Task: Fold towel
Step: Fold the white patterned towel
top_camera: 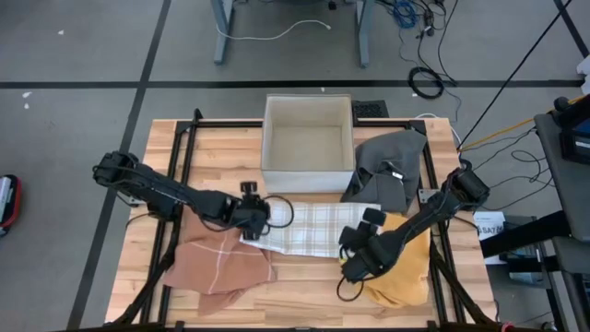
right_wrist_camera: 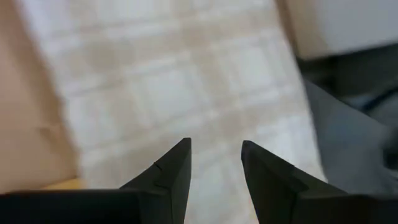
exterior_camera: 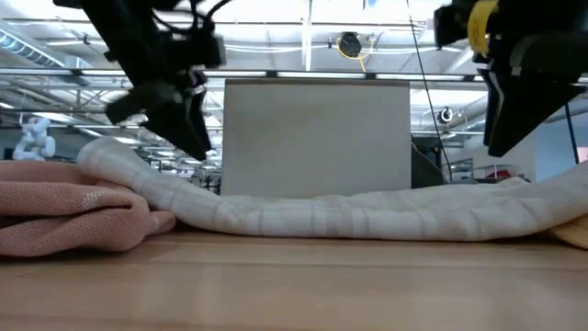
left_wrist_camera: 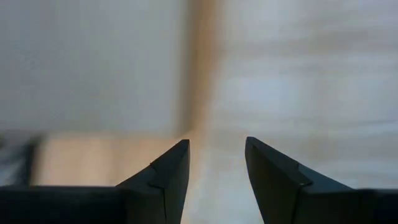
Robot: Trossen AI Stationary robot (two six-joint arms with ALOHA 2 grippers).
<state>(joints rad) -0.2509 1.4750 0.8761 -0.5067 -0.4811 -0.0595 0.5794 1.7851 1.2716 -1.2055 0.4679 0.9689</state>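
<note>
No writing or brand mark is readable anywhere on the bench (top_camera: 304, 277). The only container is the white box (top_camera: 308, 143) at the middle of the bench's far edge; it stands open at the top and nothing shows inside it.

The plaid towel (top_camera: 318, 226) lies flat in the middle of the bench, just in front of the box, running crosswise. In the low view it shows as a long, low fold of cream cloth with faint stripes.

My left end effector (top_camera: 261, 218) sits over the towel's left end, where that end overlaps the pink cloth (top_camera: 221, 263) at the near left of the bench. Its fingers (left_wrist_camera: 163, 180) stand spread with a clear gap, pinching nothing.

My right end effector (top_camera: 355, 251) hangs over the towel's right end, about midway between the bench's far and near edges. Its fingers (right_wrist_camera: 166, 177) are likewise spread apart over the plaid, holding nothing.

The yellow cloth (top_camera: 401, 272) lies at the near right corner, under my right arm and touching the towel's right end. The grey cloth (top_camera: 392, 161) is bunched just beside the box's right wall, toward the far right corner.
</note>
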